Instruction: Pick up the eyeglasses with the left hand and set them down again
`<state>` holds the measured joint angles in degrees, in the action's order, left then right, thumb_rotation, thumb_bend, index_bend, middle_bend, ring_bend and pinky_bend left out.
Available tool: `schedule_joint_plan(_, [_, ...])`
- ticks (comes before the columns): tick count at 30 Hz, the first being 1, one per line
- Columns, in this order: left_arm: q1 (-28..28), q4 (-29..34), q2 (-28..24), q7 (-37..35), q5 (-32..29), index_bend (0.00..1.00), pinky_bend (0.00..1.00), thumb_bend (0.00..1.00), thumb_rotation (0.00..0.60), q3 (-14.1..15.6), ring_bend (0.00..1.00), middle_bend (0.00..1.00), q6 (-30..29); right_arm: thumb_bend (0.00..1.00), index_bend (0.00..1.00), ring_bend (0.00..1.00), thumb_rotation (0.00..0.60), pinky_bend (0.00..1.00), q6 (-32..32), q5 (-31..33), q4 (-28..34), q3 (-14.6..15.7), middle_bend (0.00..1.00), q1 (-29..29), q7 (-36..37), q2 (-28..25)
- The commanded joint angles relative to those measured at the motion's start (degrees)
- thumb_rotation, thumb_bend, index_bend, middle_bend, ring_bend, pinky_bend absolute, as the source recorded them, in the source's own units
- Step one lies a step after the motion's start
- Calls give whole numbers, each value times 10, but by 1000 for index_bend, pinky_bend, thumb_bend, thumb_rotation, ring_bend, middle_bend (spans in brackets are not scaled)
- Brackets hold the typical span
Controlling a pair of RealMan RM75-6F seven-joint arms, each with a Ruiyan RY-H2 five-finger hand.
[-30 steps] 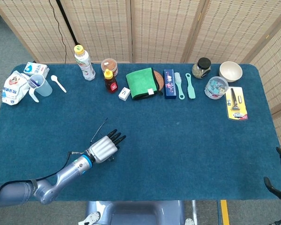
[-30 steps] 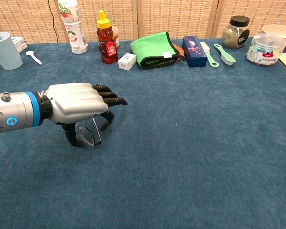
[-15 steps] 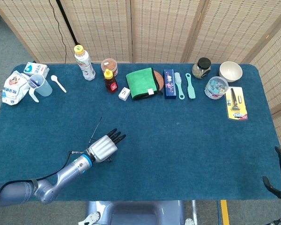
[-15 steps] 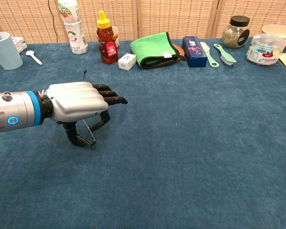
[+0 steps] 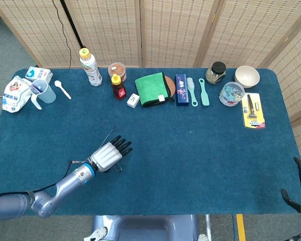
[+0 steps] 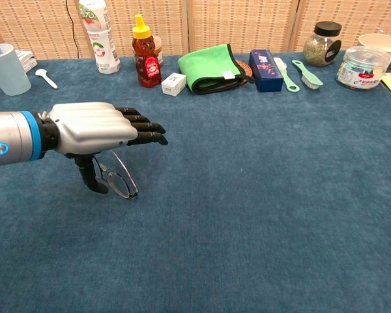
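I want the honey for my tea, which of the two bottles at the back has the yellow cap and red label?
The short amber squeeze bottle; the taller white bottle left of it has a green label.

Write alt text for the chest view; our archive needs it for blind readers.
The robot's left hand reaches in from the left over a blue table, eyeglasses beneath its extended fingers. Along the far edge: honey bottle, green cloth, jars.
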<state>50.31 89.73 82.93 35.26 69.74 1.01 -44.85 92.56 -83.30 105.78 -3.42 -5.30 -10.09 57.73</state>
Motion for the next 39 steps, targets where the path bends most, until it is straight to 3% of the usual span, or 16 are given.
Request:
schedule_joint_plan(1, [-8,12,-16,-12,-7,37,0,146,530,-1,0,0,-9,305,69,4,600,81,-1,-1,-2,0,0,0,2,1])
schedule_joint_plan(9, [-41,14,-60,-49,-38,26,0,147,526,3,0,0,-33,305,69,4,600,81,-3,-8,-5,1,0,4,5,3])
schedule_joint_plan(14, [-49,1,-69,-69,-50,121,0,146,525,4,0,0,-28,305,68,4,600,81,-3,-10,-3,1,0,4,5,3])
schedule_joint_plan(19, [-59,-8,-75,-91,-60,152,0,146,520,5,0,0,-26,305,69,4,600,81,-6,-13,-2,3,0,6,3,5])
schedule_joint_plan(28, [-65,-42,-30,-102,-75,117,0,146,517,-17,0,0,-43,304,70,4,600,81,0,-16,0,5,0,2,3,2])
schedule_joint_plan(39, [-20,-95,44,-35,-119,93,0,146,518,-51,0,0,-32,304,77,4,600,81,7,-17,0,8,0,-5,9,-1])
